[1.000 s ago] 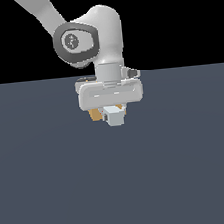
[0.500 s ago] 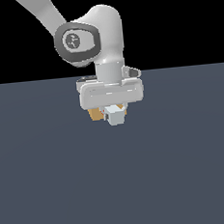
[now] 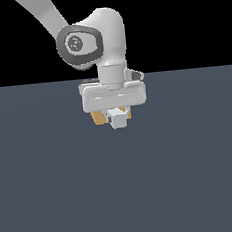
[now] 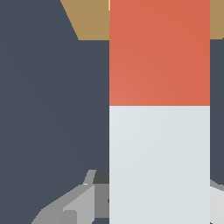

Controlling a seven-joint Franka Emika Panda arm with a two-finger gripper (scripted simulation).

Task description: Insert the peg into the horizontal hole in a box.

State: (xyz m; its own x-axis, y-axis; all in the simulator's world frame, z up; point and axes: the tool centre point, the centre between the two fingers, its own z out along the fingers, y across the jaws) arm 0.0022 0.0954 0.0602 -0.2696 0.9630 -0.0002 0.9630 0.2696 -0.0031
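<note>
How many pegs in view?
1. The orange-red and white square bar peg sits between the fingers, its orange-red end reaching the tan box. Anything behind the hand could be hidden.

— What does your arm look like?
— You have a smooth, glossy white arm (image 3: 105, 33), rounded at the joint, with a dark grey disc cap bearing a small emblem.
— And the hand?
— Your hand (image 3: 115, 113) is a wide, pale grey block.

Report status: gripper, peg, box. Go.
Gripper shut on peg, white end. Orange end points at box. Hole not visible. Nothing seen in the way.
</note>
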